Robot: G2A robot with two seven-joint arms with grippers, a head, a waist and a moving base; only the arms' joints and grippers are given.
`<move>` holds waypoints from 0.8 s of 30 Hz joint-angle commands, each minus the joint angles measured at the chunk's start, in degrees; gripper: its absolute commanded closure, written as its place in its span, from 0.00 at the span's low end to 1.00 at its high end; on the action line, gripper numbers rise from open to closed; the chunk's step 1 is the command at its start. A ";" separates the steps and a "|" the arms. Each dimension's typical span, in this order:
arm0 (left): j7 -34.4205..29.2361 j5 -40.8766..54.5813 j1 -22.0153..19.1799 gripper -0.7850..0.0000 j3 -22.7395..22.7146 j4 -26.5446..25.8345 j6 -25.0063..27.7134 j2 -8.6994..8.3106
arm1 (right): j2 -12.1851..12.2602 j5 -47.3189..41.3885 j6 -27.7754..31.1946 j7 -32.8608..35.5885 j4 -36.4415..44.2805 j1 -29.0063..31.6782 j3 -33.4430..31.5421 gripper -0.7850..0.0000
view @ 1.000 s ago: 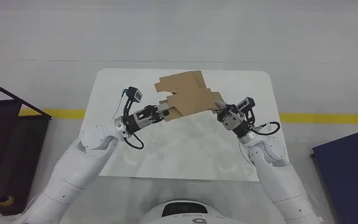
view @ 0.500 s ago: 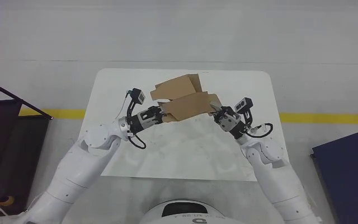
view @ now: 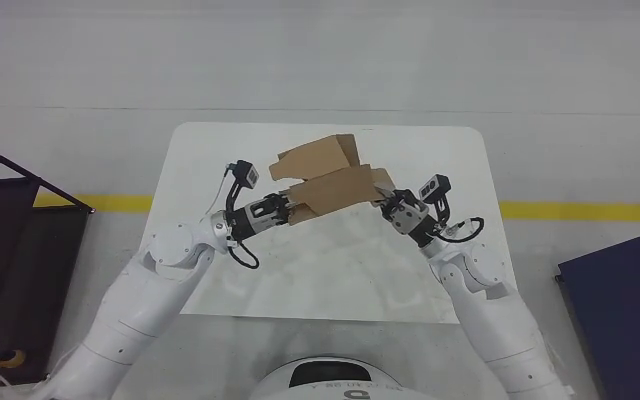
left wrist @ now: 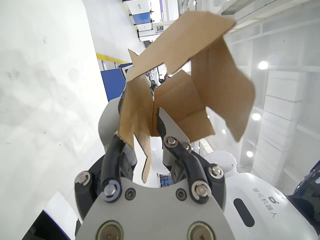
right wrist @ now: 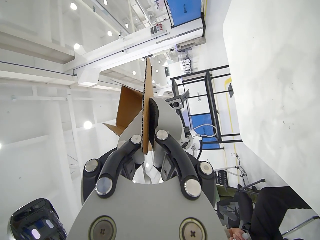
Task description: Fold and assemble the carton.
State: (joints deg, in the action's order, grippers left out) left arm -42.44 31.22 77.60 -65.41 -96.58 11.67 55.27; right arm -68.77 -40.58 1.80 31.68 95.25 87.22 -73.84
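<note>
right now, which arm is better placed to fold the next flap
Probably left. The left gripper is closing on the carton at its open end, with loose flaps just ahead. The right gripper pinches one wall edge-on, good as an anchor.

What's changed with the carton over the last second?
The carton folded from a flatter spread into a more open, boxy shape, and the right end effector edged slightly toward the left end effector. The right one stays shut on the carton's end, holding it above the table, while the left one is still closing.
</note>
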 commanded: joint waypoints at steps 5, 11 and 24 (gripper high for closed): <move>-0.24 -0.44 0.19 0.68 -0.29 -0.18 -0.45 0.19 | -0.04 0.95 -0.54 0.33 0.23 -0.01 0.59 1.00; -0.11 -0.80 -0.19 0.68 0.28 0.13 -0.98 0.59 | -0.08 1.28 -0.68 0.47 0.24 -0.05 0.82 1.00; -3.43 2.66 -0.42 1.00 -0.52 1.38 -0.72 1.10 | -0.05 2.66 -0.78 1.11 0.59 0.17 0.91 0.96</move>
State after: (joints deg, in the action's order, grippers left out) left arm -45.53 33.41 77.13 -65.74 -95.29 10.81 56.35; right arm -68.83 -38.11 1.08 32.66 95.77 87.37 -73.01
